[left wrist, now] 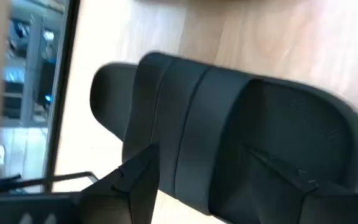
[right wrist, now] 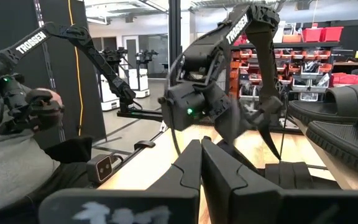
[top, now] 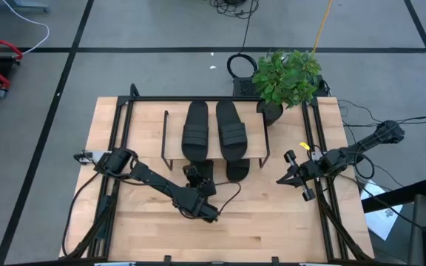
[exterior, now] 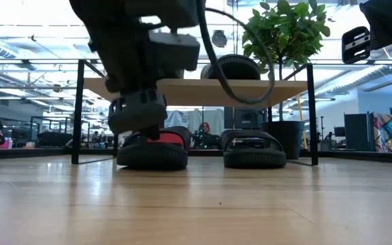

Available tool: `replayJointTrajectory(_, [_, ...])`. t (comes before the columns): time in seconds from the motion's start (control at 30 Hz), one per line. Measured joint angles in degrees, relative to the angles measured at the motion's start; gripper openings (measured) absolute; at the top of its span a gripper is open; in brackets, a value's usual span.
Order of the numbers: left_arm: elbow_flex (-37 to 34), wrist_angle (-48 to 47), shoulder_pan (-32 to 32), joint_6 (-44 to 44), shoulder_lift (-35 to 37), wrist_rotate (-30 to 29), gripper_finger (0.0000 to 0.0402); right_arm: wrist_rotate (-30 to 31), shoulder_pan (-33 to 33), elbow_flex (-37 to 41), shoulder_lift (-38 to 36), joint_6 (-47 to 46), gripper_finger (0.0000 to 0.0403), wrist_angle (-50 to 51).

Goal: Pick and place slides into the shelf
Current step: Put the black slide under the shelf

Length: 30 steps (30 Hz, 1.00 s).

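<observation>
Two black slides (top: 196,129) (top: 231,129) lie side by side on the shelf's plank top (top: 174,129). Two more rest sole-down on the table under the shelf (exterior: 250,92): one (exterior: 254,151) with its toe poking out (top: 237,171), the other (exterior: 152,155) below my left gripper (top: 198,176). That gripper is open, pointing down, with the ribbed strap (left wrist: 185,124) between its fingers. My right gripper (top: 287,177) is shut and hovers near the table's right edge, away from the slides. My left gripper (left wrist: 207,180) comes from above with one finger (left wrist: 138,180) on the toe side of the strap and the other (left wrist: 278,177) over the footbed. I cannot tell whether either finger touches the slide, which lies flat on the table.
A potted plant (top: 287,77) stands at the shelf's far right corner. The shelf's thin black legs (exterior: 77,112) (exterior: 312,112) frame the space under the plank. Bare tabletop (top: 272,222) spreads between the shelf and the near edge. People and equipment show in the room beyond.
</observation>
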<state>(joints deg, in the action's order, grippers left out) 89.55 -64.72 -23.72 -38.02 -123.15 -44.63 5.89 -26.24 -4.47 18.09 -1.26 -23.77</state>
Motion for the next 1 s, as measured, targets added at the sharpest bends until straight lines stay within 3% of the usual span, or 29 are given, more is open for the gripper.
replayJointTrajectory(0.17, [4.32,-4.82,-1.82,4.13,0.11,-1.03,0.0222,0.00,0.00,0.00,0.00,0.00,0.0000,-0.02])
replayJointTrajectory(0.27, [5.70,-6.83,-3.45,10.38,0.11,3.85,0.0206,-0.02,0.00,0.00,0.00,0.03,0.0000,0.00])
replayJointTrajectory(0.37, [5.69,-6.97,-5.65,18.44,0.11,10.46,0.0151,-0.15,0.00,0.00,0.00,0.32,0.0000,0.02])
replayJointTrajectory(0.53, [5.69,-3.52,-8.00,24.15,0.11,16.10,0.0020,-0.17,0.00,-0.02,0.00,0.44,0.0000,0.02])
replayJointTrajectory(0.73, [5.34,5.06,-8.63,28.29,0.13,20.58,0.0004,-0.17,0.01,-0.02,0.00,0.85,0.0000,0.04])
replayJointTrajectory(1.0, [1.98,7.94,-5.72,27.02,0.22,17.65,0.0001,-0.17,0.01,-0.02,-0.01,0.84,0.0000,0.02])
